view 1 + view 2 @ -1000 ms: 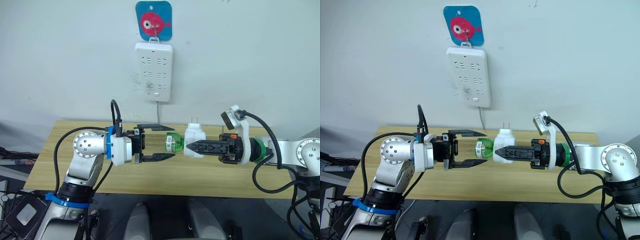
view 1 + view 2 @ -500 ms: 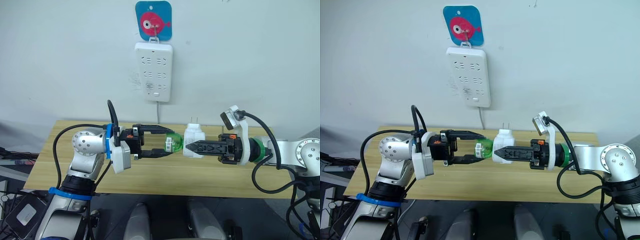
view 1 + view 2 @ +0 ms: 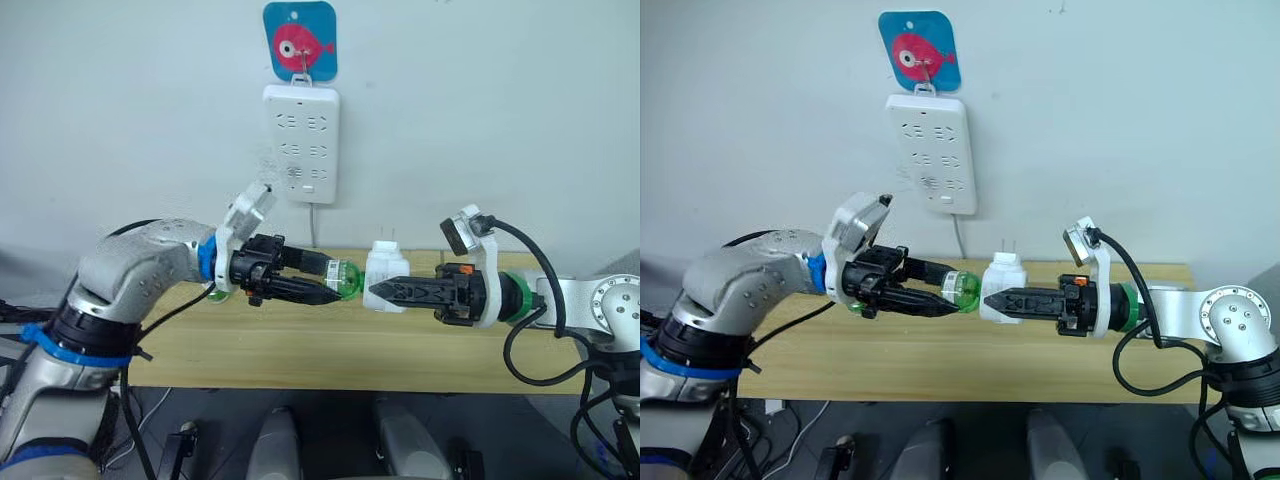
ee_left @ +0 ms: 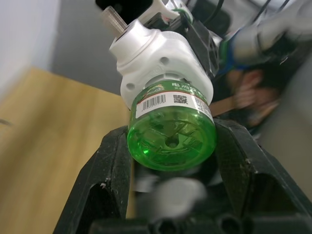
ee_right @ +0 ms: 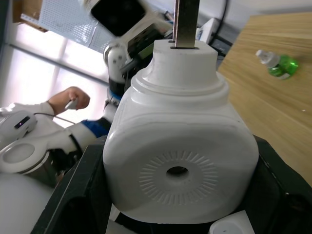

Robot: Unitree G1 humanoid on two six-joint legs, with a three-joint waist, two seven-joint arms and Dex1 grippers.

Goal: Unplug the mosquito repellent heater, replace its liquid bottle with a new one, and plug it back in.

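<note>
The left claw (image 3: 330,288) has rolled and closed on the green bottle (image 3: 345,281); right claw (image 3: 375,292) grips the heater (image 3: 383,272).

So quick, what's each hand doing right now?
Left hand: closed on the green bottle.
Right hand: closed on the white heater.

left gripper (image 3: 318,285) rotated, jaws closed on green bottle (image 3: 346,280)

Above the table (image 3: 330,345), the mosquito repellent heater (image 3: 385,279) sits in the right hand (image 3: 385,292), with the liquid bottle (image 3: 345,279) to its left, between the left hand (image 3: 320,283)'s fingers. A power strip (image 3: 301,143) hangs on the wall behind them, and a second bottle (image 5: 279,65) lies on the table.
</note>
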